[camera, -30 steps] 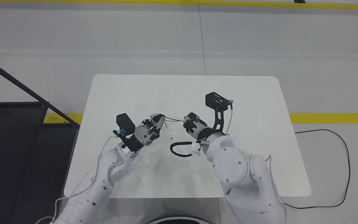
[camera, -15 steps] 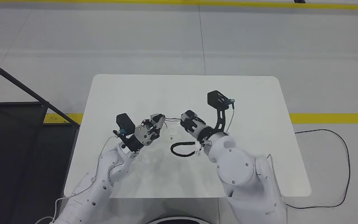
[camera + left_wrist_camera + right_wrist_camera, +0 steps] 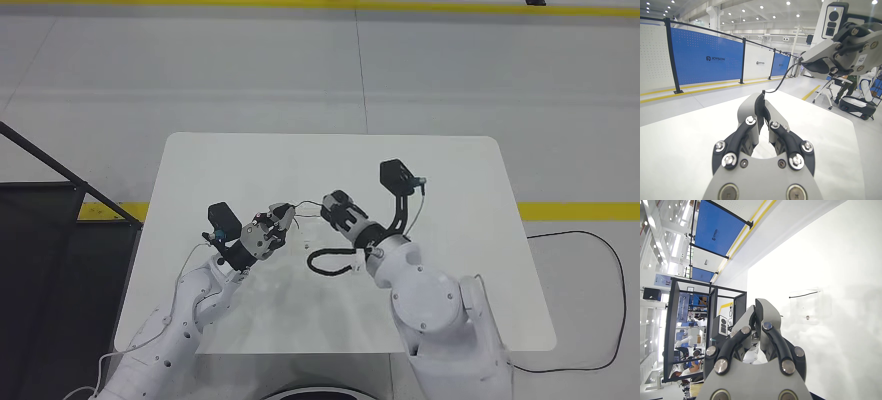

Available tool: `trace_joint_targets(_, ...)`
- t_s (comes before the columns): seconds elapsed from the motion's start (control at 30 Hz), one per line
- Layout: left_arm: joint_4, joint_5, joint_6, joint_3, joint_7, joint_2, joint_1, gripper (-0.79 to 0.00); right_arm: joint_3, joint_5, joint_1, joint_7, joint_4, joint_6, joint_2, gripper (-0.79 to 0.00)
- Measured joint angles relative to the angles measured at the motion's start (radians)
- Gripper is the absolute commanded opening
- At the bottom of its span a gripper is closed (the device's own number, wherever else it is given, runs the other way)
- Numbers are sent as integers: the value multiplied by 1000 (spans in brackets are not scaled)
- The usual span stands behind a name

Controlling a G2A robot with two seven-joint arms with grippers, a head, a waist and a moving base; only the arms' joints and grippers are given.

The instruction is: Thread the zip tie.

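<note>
A thin black zip tie [image 3: 783,79] is stretched in the air between my two grippers above the white table [image 3: 450,180]. My left gripper [image 3: 762,100] is shut on its head end, with the strap rising out of the fingertips. The strap's far end runs into the tips of my right gripper [image 3: 803,61], which is shut on it. In the top view the zip tie [image 3: 306,206] spans the short gap between the left gripper [image 3: 284,212] and the right gripper [image 3: 328,206]. In its own wrist view, my right gripper [image 3: 755,303] has its pads pressed together.
A second black zip tie [image 3: 803,294] lies on a clear square tray [image 3: 810,317] on the table under the grippers. The rest of the tabletop is bare white. A black frame stands off the table's left side [image 3: 40,160].
My right gripper has risen a little. The left arm has stayed still.
</note>
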Motion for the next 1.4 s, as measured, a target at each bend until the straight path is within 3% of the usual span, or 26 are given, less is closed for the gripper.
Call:
trace_joint_targets(0.83, 0, 0, 0, 0, 0, 0, 0, -785, -39, 51, 11, -159, 52, 4, -13, -785)
trace_joint_targets(1.4, 0, 0, 0, 0, 0, 0, 0, -785, -119, -159, 74, -29, 106, 63, -3, -785)
